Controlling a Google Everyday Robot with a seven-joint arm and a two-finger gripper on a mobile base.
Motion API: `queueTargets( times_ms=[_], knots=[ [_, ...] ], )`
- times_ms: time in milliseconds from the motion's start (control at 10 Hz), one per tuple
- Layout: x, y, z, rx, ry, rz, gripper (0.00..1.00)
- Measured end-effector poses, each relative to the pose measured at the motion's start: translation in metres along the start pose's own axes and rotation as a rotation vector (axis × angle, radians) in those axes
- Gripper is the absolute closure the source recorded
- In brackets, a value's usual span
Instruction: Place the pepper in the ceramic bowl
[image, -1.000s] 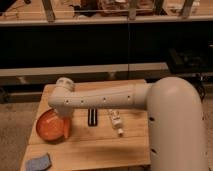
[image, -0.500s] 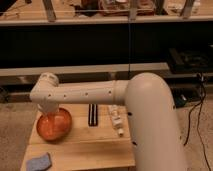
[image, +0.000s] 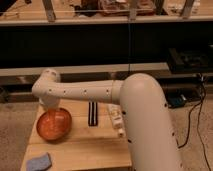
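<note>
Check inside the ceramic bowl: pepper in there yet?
The ceramic bowl shows only its orange-red interior; no separate pepper can be made out. The arm's wrist covers the bowl's far rim, and the gripper sits there above it, so that part stays hidden.

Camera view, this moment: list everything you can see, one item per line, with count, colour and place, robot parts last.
ceramic bowl: one, orange-red, left part of the table, under the arm's end.
black strip-like item: one, black with a pale centre line, middle of the table, right of the bowl.
white tube-like item: one, white, right of the black item, beside the robot's body.
cloth: one, blue-grey, front left corner of the table.
table: one, light wood, centre of the view.
cables: several, dark, on the floor at right.
pepper: not visible.
arm: one, white, reaching left across the table.
gripper: one, white, directly above the bowl's far edge.
</note>
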Motion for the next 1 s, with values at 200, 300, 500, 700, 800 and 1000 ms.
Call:
queueTargets(
  times_ms=[200,300,500,700,800,1000],
  knots=[
    [-0.012,-0.003,0.001,0.0,0.002,0.003,0.45],
    [-0.011,-0.002,0.002,0.0,0.003,0.005,0.36],
    [0.001,0.003,0.007,0.0,0.005,0.007,0.2],
    [-0.004,0.001,0.01,0.0,0.0,0.004,0.2],
    [-0.009,-0.001,0.01,0.001,0.001,0.006,0.2],
    [-0.008,0.0,0.013,-0.001,0.003,0.011,0.2]
  ],
)
